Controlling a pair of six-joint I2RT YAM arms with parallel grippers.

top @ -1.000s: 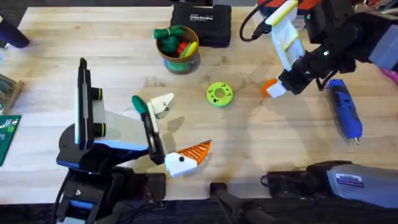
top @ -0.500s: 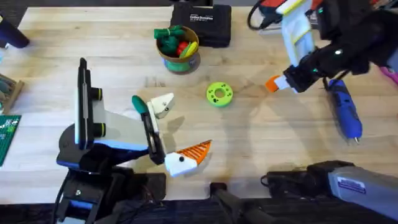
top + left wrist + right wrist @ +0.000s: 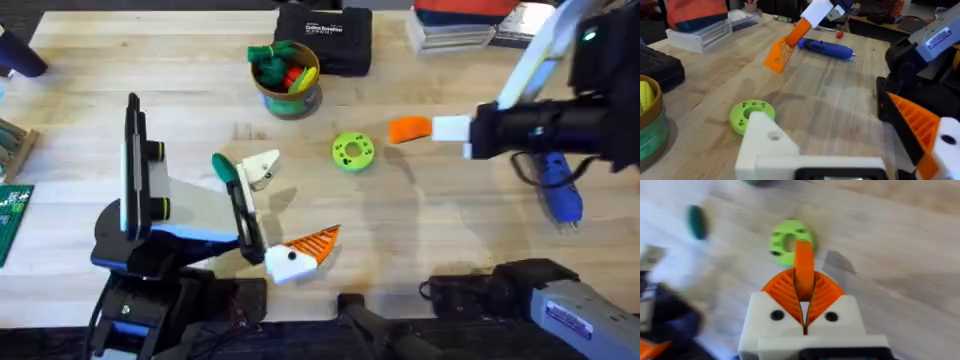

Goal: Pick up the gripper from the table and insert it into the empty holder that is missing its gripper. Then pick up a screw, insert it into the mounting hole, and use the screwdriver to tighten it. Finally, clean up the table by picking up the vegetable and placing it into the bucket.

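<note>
I hold the gripper (image 3: 409,128), the small orange ribbed wedge, pinched between the orange pads of my right gripper (image 3: 804,292); my two fingers are closed tight on it and its tip juts out past them. It hangs in the air above the table (image 3: 450,230), just beside the green disc (image 3: 351,151) with holes, on the side toward my right arm. In the left wrist view the same wedge (image 3: 785,47) slants down over the wood in front of the blue screwdriver (image 3: 826,48).

My left gripper (image 3: 275,215) rests low on the table. One side is the holder (image 3: 262,167), a bare white bracket; the other side carries its own orange wedge (image 3: 314,241), and the two stand well apart, open.

The bucket (image 3: 287,82) sits farther back, stuffed with green, red and yellow vegetables. Behind it lies a black case (image 3: 325,37) with a white label whose print is too small to read. A label on my right arm's base is likewise illegible.

Half a second ago the wedge was nearer the screwdriver (image 3: 555,182), pointing down; my right arm has since swung it toward the disc and tilted it up somewhat.
</note>
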